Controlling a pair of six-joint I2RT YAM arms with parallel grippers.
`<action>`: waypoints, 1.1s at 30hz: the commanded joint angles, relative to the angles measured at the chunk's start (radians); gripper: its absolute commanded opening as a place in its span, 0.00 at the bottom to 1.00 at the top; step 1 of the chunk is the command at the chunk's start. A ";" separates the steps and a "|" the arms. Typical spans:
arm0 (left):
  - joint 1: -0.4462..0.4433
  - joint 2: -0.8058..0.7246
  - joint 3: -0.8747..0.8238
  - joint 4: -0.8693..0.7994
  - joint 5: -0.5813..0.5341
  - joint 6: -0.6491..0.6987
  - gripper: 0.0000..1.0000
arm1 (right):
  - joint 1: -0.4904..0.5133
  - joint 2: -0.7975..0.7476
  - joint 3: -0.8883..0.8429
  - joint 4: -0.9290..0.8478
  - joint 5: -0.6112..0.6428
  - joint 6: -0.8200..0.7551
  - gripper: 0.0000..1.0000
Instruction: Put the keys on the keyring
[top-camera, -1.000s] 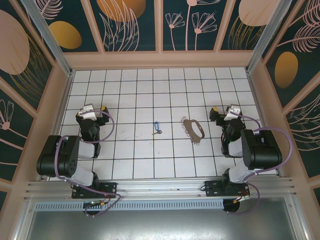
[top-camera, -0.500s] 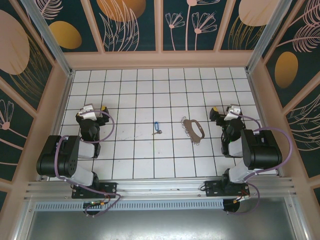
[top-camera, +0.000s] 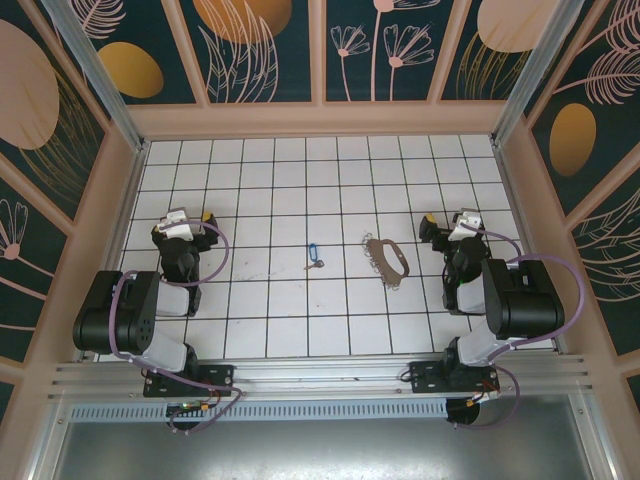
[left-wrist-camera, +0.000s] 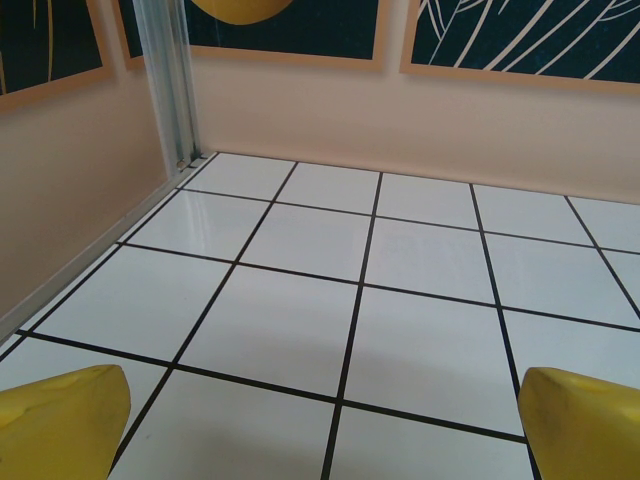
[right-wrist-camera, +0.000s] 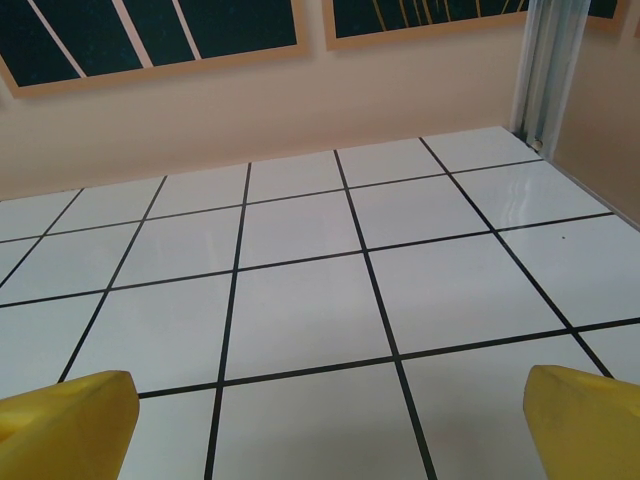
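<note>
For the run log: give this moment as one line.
left gripper open, empty | right gripper open, empty | key on table, apart from keyring

The key (top-camera: 314, 257) lies on the table (top-camera: 290, 180) near its centre. The keyring (top-camera: 388, 259) lies to the right of the key, near it but apart. The left tool (top-camera: 183, 222) stands well left of the key, the right tool (top-camera: 450, 225) right of the keyring, both slightly farther back

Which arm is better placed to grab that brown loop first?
Probably the right: the keyring lies closer to the open right gripper, while the left gripper sits beyond the key.
</note>
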 joint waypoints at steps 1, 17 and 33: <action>0.007 -0.016 0.008 0.022 0.036 0.029 0.99 | 0.014 -0.007 0.007 0.023 0.034 -0.006 0.99; -0.114 -0.527 0.189 -0.710 0.123 -0.207 0.99 | 0.258 -0.444 0.248 -0.846 0.226 0.181 0.99; -0.350 -0.340 0.410 -0.971 0.639 -0.408 0.99 | 0.407 -0.418 0.335 -1.211 0.020 0.319 0.99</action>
